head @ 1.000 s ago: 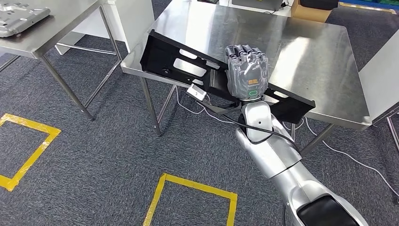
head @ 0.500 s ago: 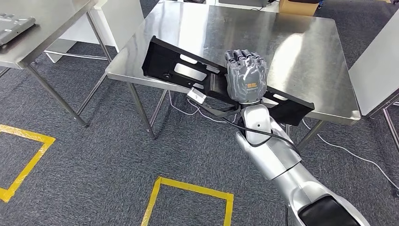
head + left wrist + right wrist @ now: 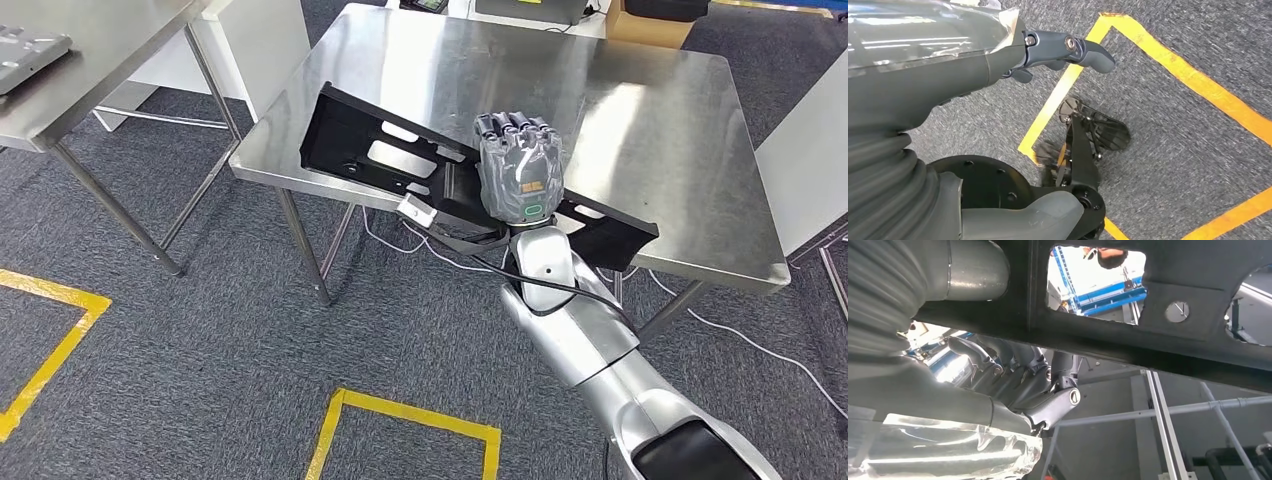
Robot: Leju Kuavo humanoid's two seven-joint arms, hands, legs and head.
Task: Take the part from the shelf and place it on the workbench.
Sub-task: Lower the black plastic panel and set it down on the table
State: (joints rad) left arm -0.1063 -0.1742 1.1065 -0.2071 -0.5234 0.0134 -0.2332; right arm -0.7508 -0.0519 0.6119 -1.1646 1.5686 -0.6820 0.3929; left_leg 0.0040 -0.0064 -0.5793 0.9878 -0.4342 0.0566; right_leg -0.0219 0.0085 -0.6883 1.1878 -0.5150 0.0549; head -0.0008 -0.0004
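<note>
The part [image 3: 375, 135] is a long black flat panel with several cut-outs. My right hand [image 3: 520, 165] grips it near its middle and holds it tilted over the front edge of the steel workbench [image 3: 620, 80]. The panel's left end hangs above the bench's front left corner, and its right end reaches past the front edge. From the right wrist, the part [image 3: 1148, 305] is seen from underneath, with the fingers [image 3: 1023, 385] curled around its edge. My left hand [image 3: 1068, 47] hangs over the carpet and holds nothing, its fingers apart.
A second steel table [image 3: 110, 50] at the left carries a grey metal plate [image 3: 30, 45]. Yellow tape squares [image 3: 400, 412] mark the carpet. White cables [image 3: 760, 345] trail under the workbench. A white cabinet [image 3: 810, 150] stands at the right, and a cardboard box [image 3: 650, 22] sits behind the workbench.
The whole picture has shifted, so the camera has moved. My right hand still grips the part, which now lies a little farther over the workbench's front corner.
</note>
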